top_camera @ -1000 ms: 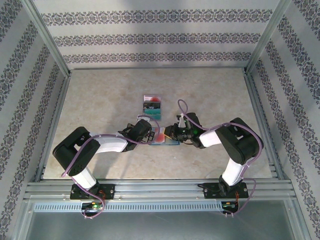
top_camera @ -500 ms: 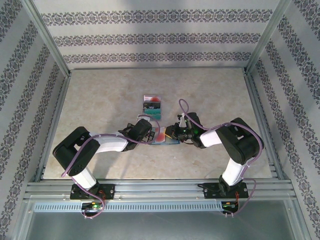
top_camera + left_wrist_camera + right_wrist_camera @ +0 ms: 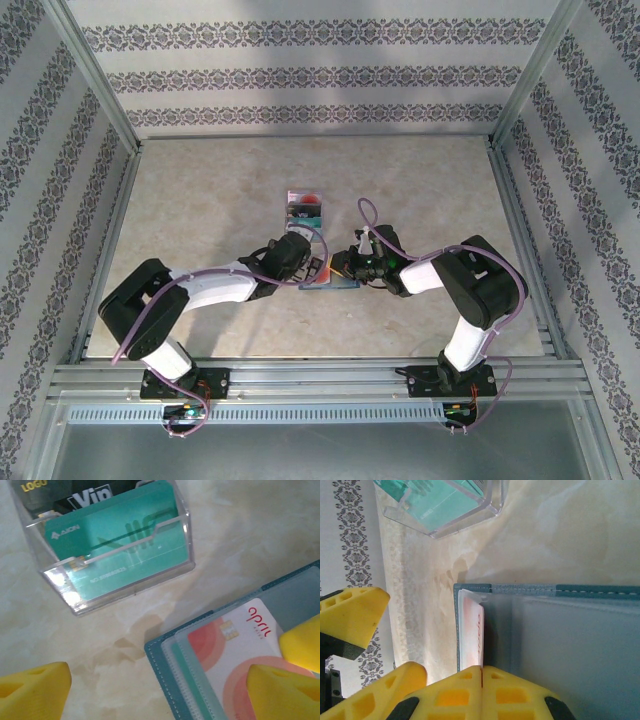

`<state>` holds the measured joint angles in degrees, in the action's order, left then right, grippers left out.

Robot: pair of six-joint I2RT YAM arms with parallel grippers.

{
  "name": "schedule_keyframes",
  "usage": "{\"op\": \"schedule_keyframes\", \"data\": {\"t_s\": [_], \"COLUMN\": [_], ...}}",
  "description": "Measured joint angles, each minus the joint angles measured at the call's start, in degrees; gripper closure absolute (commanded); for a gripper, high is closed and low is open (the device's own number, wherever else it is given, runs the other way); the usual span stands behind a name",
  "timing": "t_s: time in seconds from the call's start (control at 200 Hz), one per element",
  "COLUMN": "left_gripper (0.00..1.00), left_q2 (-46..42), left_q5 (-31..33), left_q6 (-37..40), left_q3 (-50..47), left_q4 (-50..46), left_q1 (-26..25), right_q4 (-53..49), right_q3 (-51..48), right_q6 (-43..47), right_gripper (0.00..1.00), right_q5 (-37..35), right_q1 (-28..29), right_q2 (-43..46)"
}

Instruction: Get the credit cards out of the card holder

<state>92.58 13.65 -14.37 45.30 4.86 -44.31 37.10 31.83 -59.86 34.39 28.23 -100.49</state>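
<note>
The card holder (image 3: 342, 284), a slate-blue wallet, lies open on the table between the two grippers. A red-and-white credit card (image 3: 235, 645) sits in its clear pocket, with a teal card edge (image 3: 186, 680) beneath. My right gripper (image 3: 481, 680) is shut, pinching the near edge of the red-and-white card (image 3: 470, 635) over the wallet (image 3: 580, 650). My left gripper (image 3: 160, 695) is open and straddles the wallet's corner (image 3: 159, 662); one of its fingers (image 3: 282, 692) rests over the card. In the top view the left gripper (image 3: 313, 264) and right gripper (image 3: 338, 266) nearly meet.
A clear plastic box (image 3: 120, 582) stands just beyond the wallet, with a teal card (image 3: 125, 525) and dark cards in it; in the top view the box (image 3: 304, 212) is at mid table. Patterned walls and metal rails enclose the marble surface.
The right gripper has closed fully on the card's edge. The left arm has shifted a little forward and right toward the wallet, its jaws slightly narrower.
</note>
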Motion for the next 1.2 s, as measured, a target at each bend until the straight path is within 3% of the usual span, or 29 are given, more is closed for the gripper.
{"op": "schedule_keyframes", "data": {"t_s": [0.29, 0.844, 1.199], "left_gripper": [0.08, 0.08, 0.08], "left_q2": [4.5, 4.9, 5.2], "left_q5": [2.7, 5.1, 5.0], "left_q6": [1.0, 1.7, 1.7], "left_q3": [0.2, 0.4, 0.5], "left_q4": [-0.1, -0.4, -0.3], "left_q1": [-0.2, -0.3, -0.3], "right_q4": [0.0, -5.7, -6.5], "right_q3": [-0.2, -0.7, -0.7], "right_q6": [0.0, 2.8, 3.1], "right_gripper": [0.95, 0.95, 0.84], "right_q5": [0.0, -2.2, -2.1], "right_q1": [0.0, 0.0, 0.0], "right_q2": [0.4, 4.6, 5.9]}}
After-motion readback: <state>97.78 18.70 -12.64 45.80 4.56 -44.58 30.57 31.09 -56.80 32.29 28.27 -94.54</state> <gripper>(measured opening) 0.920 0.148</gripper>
